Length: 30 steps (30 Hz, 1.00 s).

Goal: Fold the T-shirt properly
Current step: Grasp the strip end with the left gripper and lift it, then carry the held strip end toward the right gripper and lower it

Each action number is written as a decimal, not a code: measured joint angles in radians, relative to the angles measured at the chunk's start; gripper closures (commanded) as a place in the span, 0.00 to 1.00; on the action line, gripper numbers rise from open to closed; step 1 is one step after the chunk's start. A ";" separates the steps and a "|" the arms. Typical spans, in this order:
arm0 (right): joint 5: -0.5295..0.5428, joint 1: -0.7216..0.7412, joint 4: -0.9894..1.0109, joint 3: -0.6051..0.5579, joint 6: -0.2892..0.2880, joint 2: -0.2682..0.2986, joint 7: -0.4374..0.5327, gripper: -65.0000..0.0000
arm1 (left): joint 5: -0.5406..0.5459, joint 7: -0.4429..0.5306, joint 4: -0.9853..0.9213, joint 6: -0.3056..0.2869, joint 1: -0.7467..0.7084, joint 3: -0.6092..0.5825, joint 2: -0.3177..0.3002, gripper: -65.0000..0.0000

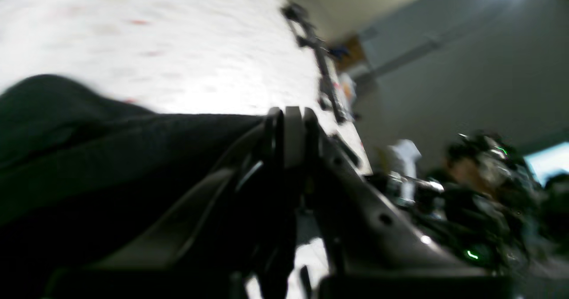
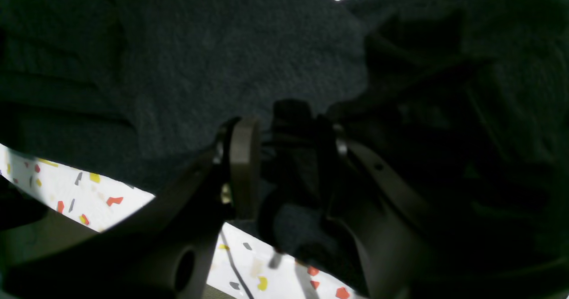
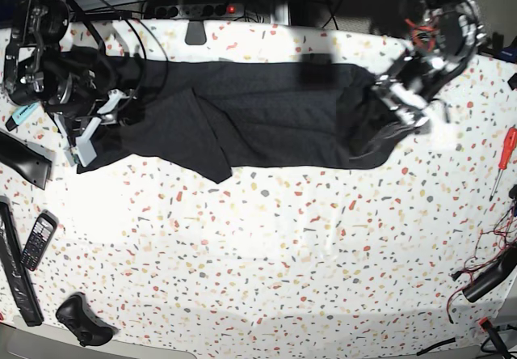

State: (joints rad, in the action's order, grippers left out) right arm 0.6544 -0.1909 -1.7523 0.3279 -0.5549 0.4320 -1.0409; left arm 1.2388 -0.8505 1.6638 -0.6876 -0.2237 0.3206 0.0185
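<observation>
near the front edge of the counter (image 3: 266,278) the speckled cloth is bare of the task's thing; a phone (image 3: 38,240) and a dark controller (image 3: 81,320) lie toward the front left corner, and a red screwdriver (image 3: 504,158) sits by the right edge. farther back, the t-shirt (image 3: 242,120) is spread as a wide black band along the back half of the counter, reaching almost from the left edge to the right, with a loose fold hanging forward left of its middle. only its plain black side shows.

the left tool (image 1: 289,134), at the shirt's right end in the base view, is pinched tight on the fabric's edge. the right tool (image 2: 284,157), at the shirt's left end, has its jaws set apart with no cloth gathered between them; it looks to be gripping nothing.

the shirt seems light, limp and prone to sagging and creasing, so it will drape and not keep a line. the best hold is probably at hems, shoulder seams or corners, both ends lifted together with the cloth kept taut.
</observation>
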 measured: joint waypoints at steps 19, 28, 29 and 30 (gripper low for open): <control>0.000 0.003 0.000 0.000 0.000 0.000 0.000 0.69 | -0.697 0.280 0.000 0.187 0.145 -0.676 0.116 0.99; -0.001 0.063 0.000 0.000 0.000 0.000 -0.031 0.69 | -0.777 0.317 0.000 0.184 0.222 -0.834 0.117 0.61; -0.001 0.070 0.000 0.000 -0.001 0.000 -0.035 0.69 | -0.777 0.317 0.000 0.185 0.230 -0.831 0.116 0.61; -0.001 0.076 0.000 0.000 -0.001 0.000 -0.039 0.69 | -0.784 0.317 0.000 0.186 0.238 -0.826 0.115 0.61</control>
State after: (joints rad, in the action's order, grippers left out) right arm 0.6533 -0.1154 -1.7527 0.3279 -0.5556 0.4320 -1.0801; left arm 0.4549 -0.5339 1.6642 -0.5018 0.0139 -0.5049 0.1333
